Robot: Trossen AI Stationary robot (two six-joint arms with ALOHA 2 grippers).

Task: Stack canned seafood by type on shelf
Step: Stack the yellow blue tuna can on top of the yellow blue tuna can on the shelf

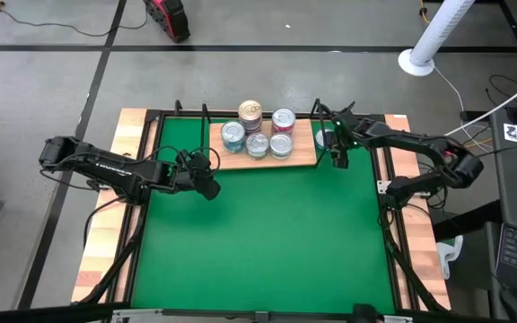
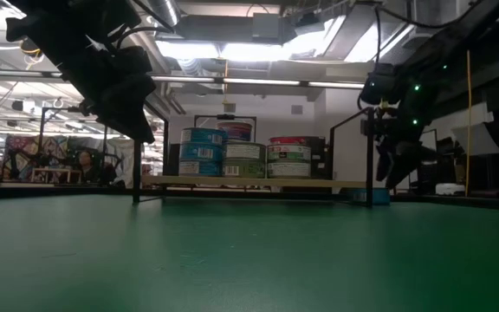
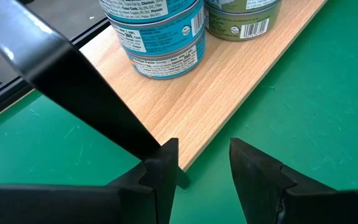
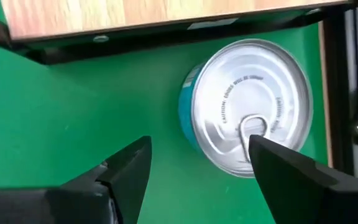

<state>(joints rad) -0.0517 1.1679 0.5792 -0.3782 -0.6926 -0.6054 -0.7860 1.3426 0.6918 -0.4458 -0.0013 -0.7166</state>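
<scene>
Beside the shelf's [image 1: 303, 154] left front corner, the left gripper [image 1: 206, 176] hung over the green mat [image 1: 267, 242] with its fingers apart and nothing between them. On the wooden board, the stacked cans [image 1: 258, 130] stood close together, so a careless pass could knock a pile over. At the shelf's right end, the right gripper [image 4: 194, 165] hovered above a lone blue can [image 4: 248, 106] on the mat, fingers spread wide. One finger looked over the lid rather than outside the rim; descending so, it would probably strike the lid, or shove the can against the frame.
</scene>
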